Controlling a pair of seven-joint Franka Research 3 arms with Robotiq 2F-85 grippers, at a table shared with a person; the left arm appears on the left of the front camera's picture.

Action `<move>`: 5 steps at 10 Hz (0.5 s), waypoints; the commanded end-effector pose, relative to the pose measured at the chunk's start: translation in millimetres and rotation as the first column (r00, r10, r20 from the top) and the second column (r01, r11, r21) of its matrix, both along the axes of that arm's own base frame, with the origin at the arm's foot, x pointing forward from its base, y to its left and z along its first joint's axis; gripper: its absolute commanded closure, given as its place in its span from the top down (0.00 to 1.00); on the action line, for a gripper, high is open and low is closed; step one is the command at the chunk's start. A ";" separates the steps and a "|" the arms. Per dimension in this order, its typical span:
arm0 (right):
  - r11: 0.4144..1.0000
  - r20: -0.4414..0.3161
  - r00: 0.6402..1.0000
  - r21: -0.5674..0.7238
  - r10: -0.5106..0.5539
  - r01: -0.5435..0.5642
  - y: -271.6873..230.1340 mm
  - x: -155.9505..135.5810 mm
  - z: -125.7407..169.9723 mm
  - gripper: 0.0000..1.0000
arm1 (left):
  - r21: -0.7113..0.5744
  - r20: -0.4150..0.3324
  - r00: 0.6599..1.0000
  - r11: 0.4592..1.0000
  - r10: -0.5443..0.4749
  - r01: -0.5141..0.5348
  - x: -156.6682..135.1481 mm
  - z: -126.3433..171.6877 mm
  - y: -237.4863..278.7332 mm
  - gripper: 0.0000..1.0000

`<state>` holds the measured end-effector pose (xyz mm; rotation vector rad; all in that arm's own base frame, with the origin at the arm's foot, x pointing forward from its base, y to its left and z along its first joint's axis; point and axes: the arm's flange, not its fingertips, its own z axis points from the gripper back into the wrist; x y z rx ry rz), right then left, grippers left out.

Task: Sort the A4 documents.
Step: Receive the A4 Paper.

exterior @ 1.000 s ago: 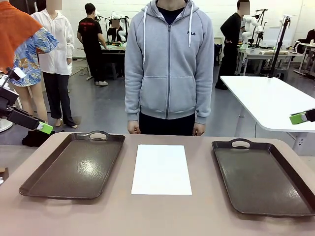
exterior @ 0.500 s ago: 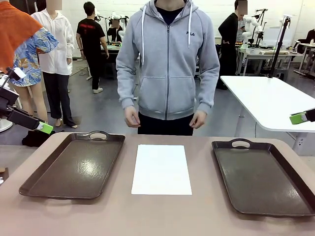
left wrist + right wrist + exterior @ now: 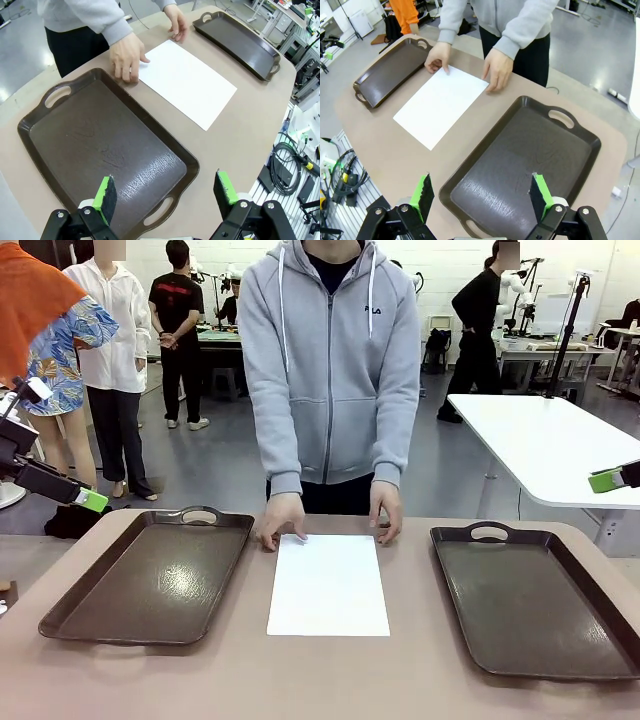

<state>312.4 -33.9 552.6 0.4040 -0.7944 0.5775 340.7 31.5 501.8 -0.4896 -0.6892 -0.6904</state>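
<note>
A white stack of A4 documents (image 3: 328, 584) lies flat in the middle of the table, between two dark brown trays; it also appears in the left wrist view (image 3: 187, 82) and the right wrist view (image 3: 441, 105). A person in a grey hoodie presses both hands (image 3: 280, 522) on the far corners of the sheets. My left gripper (image 3: 166, 191) hovers open and high above the near end of the left tray (image 3: 100, 150). My right gripper (image 3: 481, 195) hangs open over the right tray (image 3: 525, 165). Green pad tips and black gripper parts show at the picture edges of the front view: left gripper (image 3: 90, 500), right gripper (image 3: 606, 480).
The left tray (image 3: 150, 580) and right tray (image 3: 535, 600) hold nothing. The tan table (image 3: 330, 680) has bare room in front of the paper. Cables (image 3: 285, 160) lie on the floor beside the table. A white table (image 3: 560, 445) stands behind on the right.
The person stepped up to the table and lowered both hands onto the far corners of the paper. Neither gripper has moved.
</note>
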 end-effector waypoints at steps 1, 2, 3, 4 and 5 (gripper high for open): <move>1.000 -0.003 1.000 -0.001 0.001 -0.001 0.4 0.6 -0.8 1.00 | -0.009 0.002 1.000 1.000 -0.010 0.010 0.8 -1.4 1.0 1.00; 1.000 -0.003 1.000 -0.001 0.001 -0.001 0.4 0.6 -0.8 1.00 | -0.009 0.002 1.000 1.000 -0.010 0.010 0.8 -1.4 1.0 1.00; 1.000 -0.003 1.000 -0.001 0.001 -0.001 0.4 0.6 -0.8 1.00 | -0.009 0.002 1.000 1.000 -0.010 0.010 0.8 -1.4 1.0 1.00; 1.000 -0.003 1.000 -0.001 0.001 -0.001 0.4 0.6 -0.8 1.00 | -0.009 0.002 1.000 1.000 -0.010 0.010 0.8 -1.4 1.0 1.00; 1.000 -0.003 1.000 -0.001 0.001 -0.001 0.4 0.6 -0.8 1.00 | -0.009 0.002 1.000 1.000 -0.010 0.010 0.8 -1.4 1.0 1.00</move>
